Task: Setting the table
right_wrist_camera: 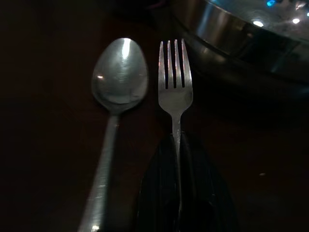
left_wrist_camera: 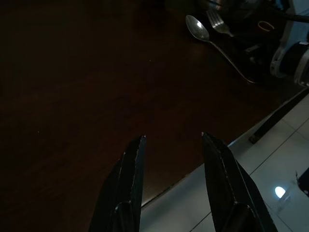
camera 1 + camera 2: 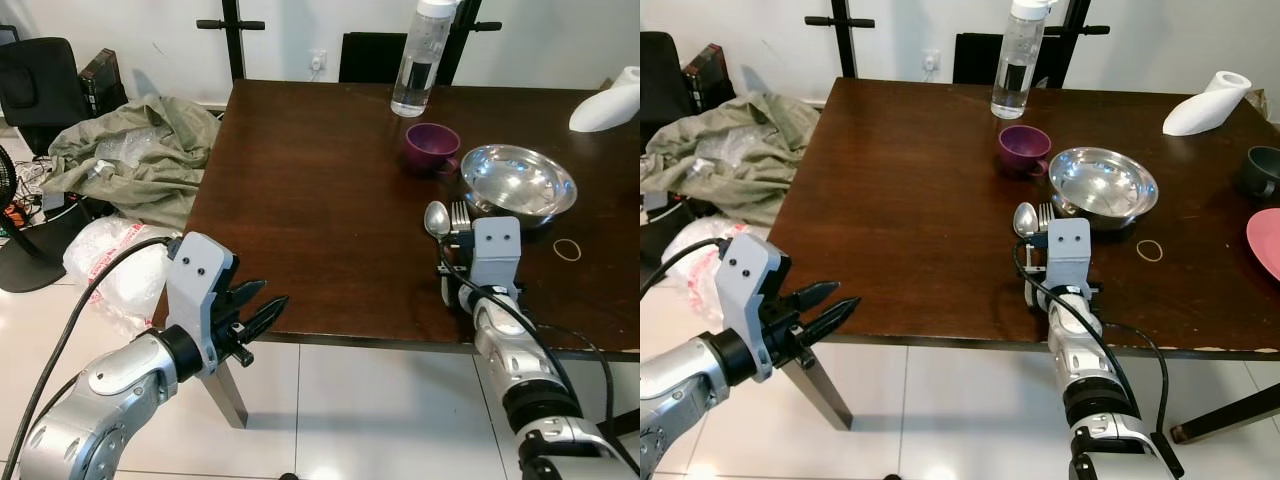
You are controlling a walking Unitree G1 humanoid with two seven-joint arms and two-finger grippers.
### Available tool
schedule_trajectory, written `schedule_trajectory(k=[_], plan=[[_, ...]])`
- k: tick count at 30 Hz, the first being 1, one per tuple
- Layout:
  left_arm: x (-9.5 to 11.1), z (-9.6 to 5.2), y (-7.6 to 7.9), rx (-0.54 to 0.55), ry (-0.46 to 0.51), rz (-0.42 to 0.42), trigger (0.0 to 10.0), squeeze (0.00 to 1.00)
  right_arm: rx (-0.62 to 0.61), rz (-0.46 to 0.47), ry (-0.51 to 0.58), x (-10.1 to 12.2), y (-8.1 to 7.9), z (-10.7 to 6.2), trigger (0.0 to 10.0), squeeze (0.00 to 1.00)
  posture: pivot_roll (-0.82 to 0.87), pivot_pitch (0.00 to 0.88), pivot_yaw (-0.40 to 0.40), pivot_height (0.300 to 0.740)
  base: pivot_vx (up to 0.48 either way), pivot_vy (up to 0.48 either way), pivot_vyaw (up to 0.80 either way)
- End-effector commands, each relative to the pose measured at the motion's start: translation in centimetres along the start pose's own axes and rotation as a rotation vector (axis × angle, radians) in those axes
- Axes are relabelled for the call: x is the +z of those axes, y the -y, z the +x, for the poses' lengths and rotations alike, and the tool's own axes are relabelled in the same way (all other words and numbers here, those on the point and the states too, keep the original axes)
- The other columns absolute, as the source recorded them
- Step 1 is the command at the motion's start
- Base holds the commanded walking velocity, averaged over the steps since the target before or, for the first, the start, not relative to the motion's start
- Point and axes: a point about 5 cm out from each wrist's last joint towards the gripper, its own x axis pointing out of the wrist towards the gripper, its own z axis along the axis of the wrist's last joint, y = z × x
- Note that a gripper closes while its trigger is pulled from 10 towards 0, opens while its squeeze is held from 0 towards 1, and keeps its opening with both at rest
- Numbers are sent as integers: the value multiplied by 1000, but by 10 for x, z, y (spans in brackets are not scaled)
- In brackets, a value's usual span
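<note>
On the dark wooden table (image 3: 320, 200), a spoon (image 3: 436, 218) and a fork (image 3: 460, 213) lie side by side just left of a steel bowl (image 3: 517, 183). A purple cup (image 3: 432, 146) and a clear water bottle (image 3: 420, 60) stand behind them. My right gripper (image 1: 177, 145) rests low on the table near its front edge. It is shut on the fork (image 1: 175, 82) by the handle, beside the spoon (image 1: 118, 82). My left gripper (image 3: 262, 305) hovers open off the table's front left corner, with nothing between its fingers (image 2: 133, 159).
A rubber band (image 3: 567, 250) lies in front of the bowl. A white object (image 3: 607, 105), a dark cup (image 3: 1260, 170) and a pink plate (image 3: 1265, 240) sit at the table's right. On the floor at left lie clothes (image 3: 140, 150) and a plastic bag (image 3: 115, 265), near a black chair (image 3: 40, 85).
</note>
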Motion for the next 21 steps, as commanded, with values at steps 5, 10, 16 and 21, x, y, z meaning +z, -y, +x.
schedule_trajectory(k=[5,10,16,21], plan=[[0,0,2,-15,-12,-9,10000,0,-30,-6,-42,-13,9,-3,10000,0,150,274,100,740,0,0,0],[0,0,3,-15,-13,-11,10000,0,-36,-3,-45,-14,10,-2,10000,984,150,268,100,740,0,0,0],[-1,1,5,-14,-11,-13,10000,0,-30,16,-29,-10,9,-1,10000,1000,145,264,99,740,0,0,0],[-1,3,6,-15,-9,-16,10000,0,-21,40,17,-3,9,0,10000,1000,140,261,97,740,0,0,0]])
